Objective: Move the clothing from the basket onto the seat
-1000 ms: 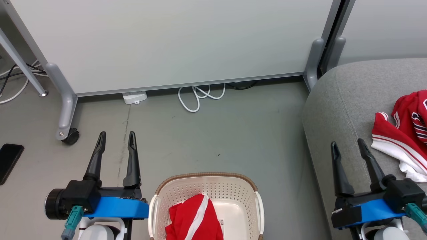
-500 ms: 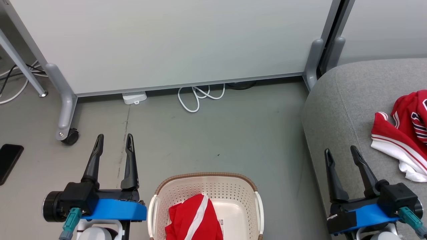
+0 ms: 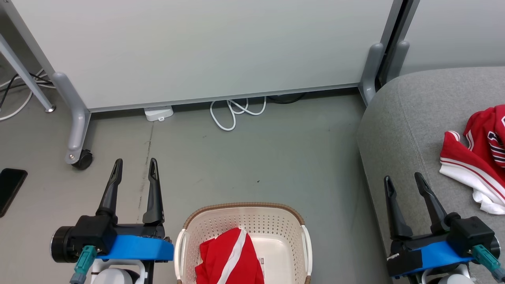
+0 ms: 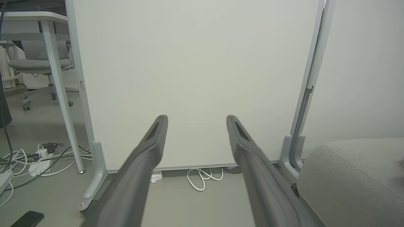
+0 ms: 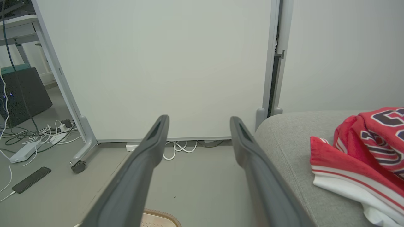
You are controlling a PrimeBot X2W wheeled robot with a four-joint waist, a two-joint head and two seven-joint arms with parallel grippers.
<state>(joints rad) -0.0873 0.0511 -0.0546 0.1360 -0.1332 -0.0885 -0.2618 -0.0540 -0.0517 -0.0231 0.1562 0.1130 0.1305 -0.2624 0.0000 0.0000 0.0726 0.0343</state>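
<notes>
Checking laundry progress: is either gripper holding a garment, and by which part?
Nothing is held. The left gripper and right gripper both have open, empty jaws; one red garment lies in the basket, a red jersey on the sofa cushion.

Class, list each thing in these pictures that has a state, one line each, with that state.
left hand, open, empty
right hand, open, empty
basket, upright, partly filled
white-banded red garment, crumpled in the basket
lettered red garment, crumpled on the seat
phone, lying flat, screen dark

White cable (image 3: 232, 114) coils under the partition (image 3: 205, 51); black phone (image 3: 11, 190) lies on floor (image 3: 276, 157).
</notes>
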